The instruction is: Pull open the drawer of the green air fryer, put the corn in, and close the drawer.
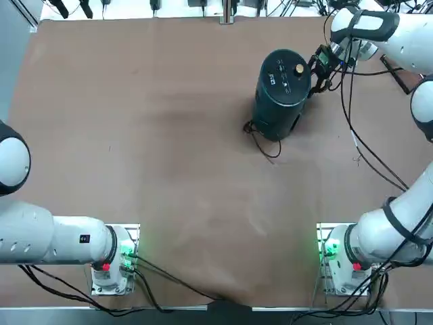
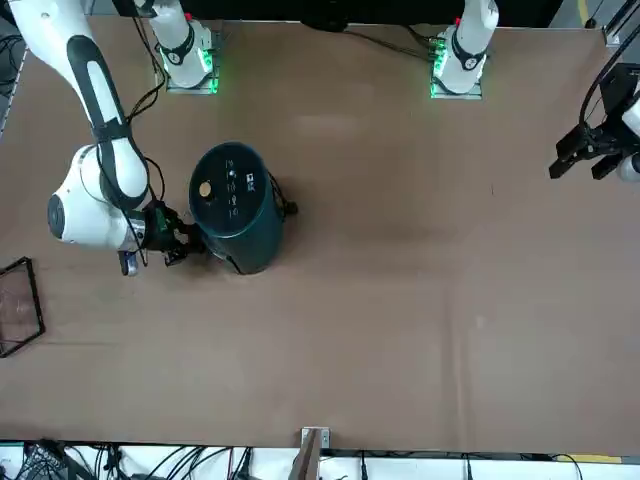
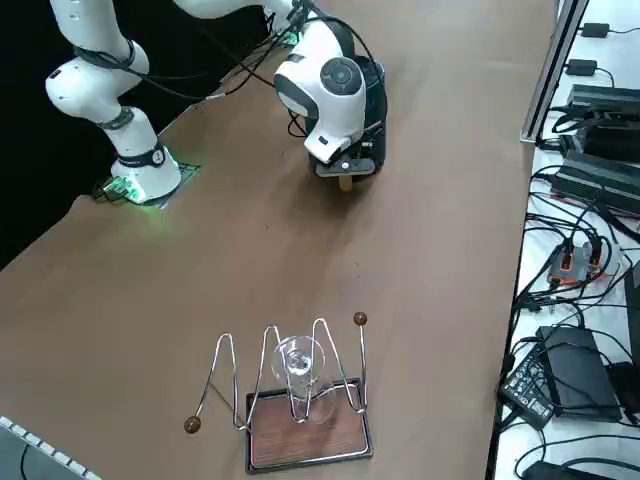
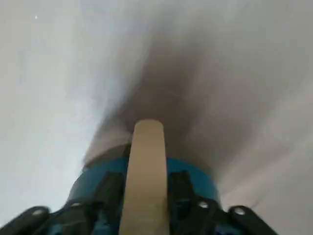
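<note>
- Sitting upright on the table, the green air fryer (image 1: pixel 283 84) has its drawer (image 4: pixel 195 178) on the side towards the robot's right. The drawer looks pushed in or nearly so, though no view shows the seam clearly.
- Corn is in no view, so whether it lies inside the fryer or somewhere off the table cannot be told. The main risk is therefore treating the task as further along, or less far along, than it is.
- A pale, flat handle (image 4: pixel 144 171) sticks straight out from the fryer's drawer front. A pull that is not square to it could let it slip free.
- The fryer is tall and stands loose, so a tug on the handle could drag or tip the whole body instead of sliding the drawer.
- The black cord (image 1: pixel 260 139) trails from the fryer's base on the side opposite the drawer and could snag if the body shifts.
- The right gripper (image 1: pixel 318 71) sits at the fryer's drawer side, straddling the handle. Whether it is clamped on the handle or standing just loose of it cannot be told.
</note>
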Tool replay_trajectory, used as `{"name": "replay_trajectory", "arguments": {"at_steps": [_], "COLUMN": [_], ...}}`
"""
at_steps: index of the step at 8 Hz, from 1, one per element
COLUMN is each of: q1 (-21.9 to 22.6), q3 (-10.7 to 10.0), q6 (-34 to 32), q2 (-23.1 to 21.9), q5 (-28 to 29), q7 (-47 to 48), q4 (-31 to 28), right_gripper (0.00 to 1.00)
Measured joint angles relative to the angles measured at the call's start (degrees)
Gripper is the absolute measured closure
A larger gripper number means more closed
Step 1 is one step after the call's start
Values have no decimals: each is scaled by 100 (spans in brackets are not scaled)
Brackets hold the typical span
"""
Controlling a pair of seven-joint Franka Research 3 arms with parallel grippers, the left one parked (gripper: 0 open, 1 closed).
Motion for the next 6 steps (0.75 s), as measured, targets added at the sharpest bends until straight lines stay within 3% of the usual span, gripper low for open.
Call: {"name": "replay_trajectory", "arguments": {"at_steps": [2,6], "q1": [53,-31], "q3": [12,-50], "q6": [-2,-838], "q2": [-98,-557], "q5": [9,-511], "q7": [-9,-100], "q4": [51,197], "right_gripper": [3,0]}}
